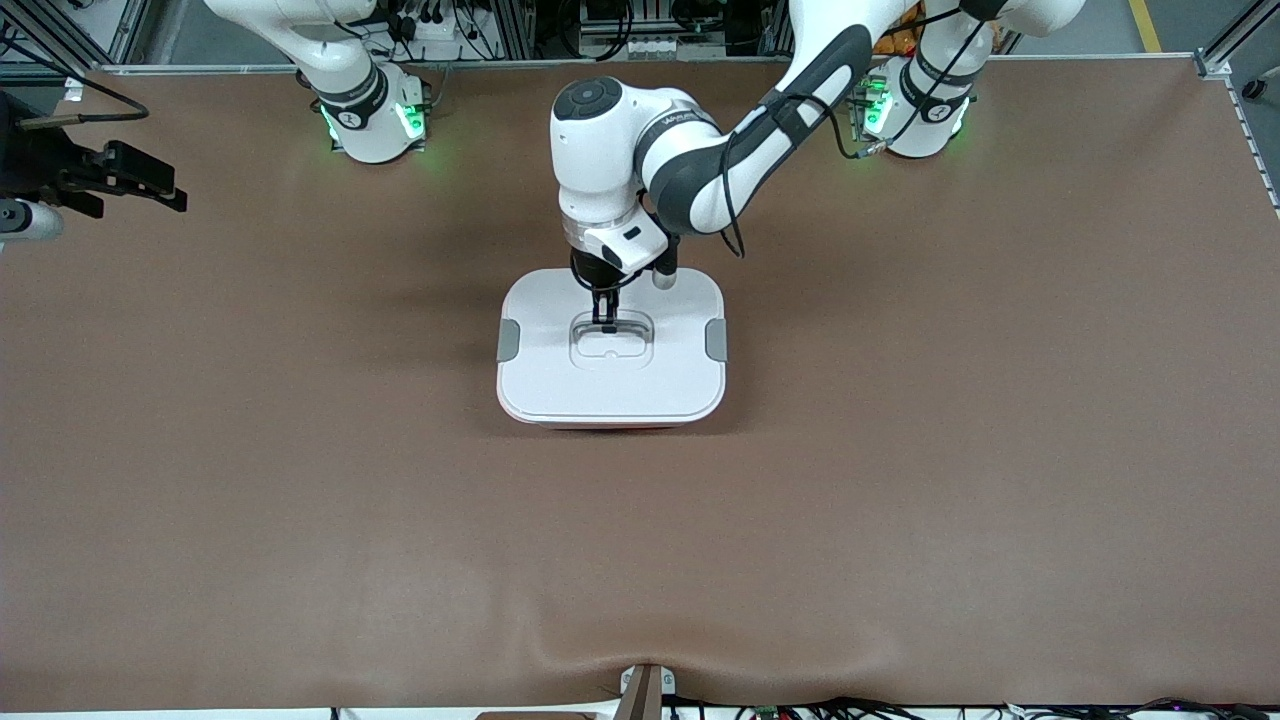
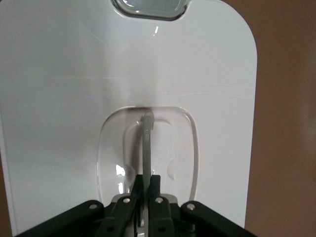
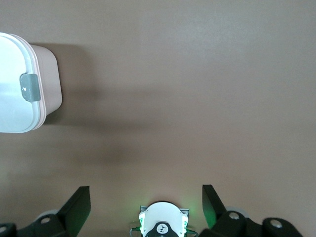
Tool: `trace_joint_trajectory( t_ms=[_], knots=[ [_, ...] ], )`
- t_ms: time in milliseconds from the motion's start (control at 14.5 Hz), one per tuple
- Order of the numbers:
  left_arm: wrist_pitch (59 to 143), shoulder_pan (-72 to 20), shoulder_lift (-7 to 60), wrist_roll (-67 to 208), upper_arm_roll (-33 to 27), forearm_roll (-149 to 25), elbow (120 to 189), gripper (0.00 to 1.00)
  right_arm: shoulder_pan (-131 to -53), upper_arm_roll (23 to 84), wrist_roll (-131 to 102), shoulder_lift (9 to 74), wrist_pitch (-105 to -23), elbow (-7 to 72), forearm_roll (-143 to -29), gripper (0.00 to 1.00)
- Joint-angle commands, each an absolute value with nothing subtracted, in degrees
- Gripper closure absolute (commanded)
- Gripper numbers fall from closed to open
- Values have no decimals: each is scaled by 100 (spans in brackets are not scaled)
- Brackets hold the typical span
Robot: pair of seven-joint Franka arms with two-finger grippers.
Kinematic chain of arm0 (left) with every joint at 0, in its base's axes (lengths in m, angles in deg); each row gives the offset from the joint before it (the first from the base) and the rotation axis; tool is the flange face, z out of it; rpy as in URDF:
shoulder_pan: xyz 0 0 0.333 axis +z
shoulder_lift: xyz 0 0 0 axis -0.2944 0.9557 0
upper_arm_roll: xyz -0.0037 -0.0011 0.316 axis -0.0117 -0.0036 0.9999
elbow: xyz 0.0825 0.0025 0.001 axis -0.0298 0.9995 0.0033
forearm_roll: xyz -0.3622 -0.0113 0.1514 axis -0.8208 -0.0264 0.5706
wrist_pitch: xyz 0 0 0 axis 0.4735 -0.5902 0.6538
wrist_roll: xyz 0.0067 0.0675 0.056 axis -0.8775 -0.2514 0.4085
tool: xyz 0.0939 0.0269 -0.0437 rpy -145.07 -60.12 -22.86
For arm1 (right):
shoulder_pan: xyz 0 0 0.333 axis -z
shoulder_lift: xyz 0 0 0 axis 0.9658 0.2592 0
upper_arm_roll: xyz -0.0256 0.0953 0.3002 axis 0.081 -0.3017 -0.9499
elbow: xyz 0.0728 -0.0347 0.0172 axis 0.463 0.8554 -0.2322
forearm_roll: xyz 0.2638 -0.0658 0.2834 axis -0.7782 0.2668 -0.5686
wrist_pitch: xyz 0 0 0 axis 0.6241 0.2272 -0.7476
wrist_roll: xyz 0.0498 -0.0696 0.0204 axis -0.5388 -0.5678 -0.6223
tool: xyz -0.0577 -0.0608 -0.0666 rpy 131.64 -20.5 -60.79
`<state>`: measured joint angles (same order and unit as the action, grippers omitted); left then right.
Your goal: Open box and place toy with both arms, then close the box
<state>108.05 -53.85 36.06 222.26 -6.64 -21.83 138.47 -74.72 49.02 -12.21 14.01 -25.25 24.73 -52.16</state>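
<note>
The box (image 1: 610,385) stands mid-table with its white lid on and a grey clip (image 1: 508,340) at each end; its pink tub shows only along the lower edge. My left gripper (image 1: 604,318) reaches down into the lid's recess and is shut on the raised clear handle (image 2: 147,138). The left wrist view shows the lid (image 2: 69,98) beneath my left gripper (image 2: 146,185). My right gripper (image 1: 160,190) hangs open and empty over the right arm's end of the table. The right wrist view shows its open fingers (image 3: 79,202) and one end of the box (image 3: 47,84). The toy is out of view.
The brown mat (image 1: 950,450) covers the whole table. The arms' green-lit bases (image 1: 375,120) (image 1: 915,110) stand along the edge farthest from the front camera. A small mount (image 1: 645,690) sits at the edge nearest it.
</note>
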Motion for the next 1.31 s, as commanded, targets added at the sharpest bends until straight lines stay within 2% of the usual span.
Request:
trace_joint_trajectory(
  t_ms=[0,690,828,1034,1241],
  knots=[
    [10923,-5395,3393,23184,-647,-1924,14163,100,-7454,4881,-1250,1328,-2586,2565,-5149,0],
    [11081,-5412,3480,23263,-647,-1942,14119,100,-7445,4889,-1250,1126,-3123,2785,-5149,0],
    [11081,-5430,3489,23367,-647,-1942,14101,100,-7427,4890,-1215,1205,-3088,2453,-5157,0],
    [11081,-5430,3489,23430,-647,-1951,14093,100,-7357,4890,-1198,1556,-2570,1802,-5201,0],
    [11081,-5430,3489,23430,-647,-1977,14075,100,-7278,4890,-1206,1548,-2543,1870,-5219,0]
  ],
)
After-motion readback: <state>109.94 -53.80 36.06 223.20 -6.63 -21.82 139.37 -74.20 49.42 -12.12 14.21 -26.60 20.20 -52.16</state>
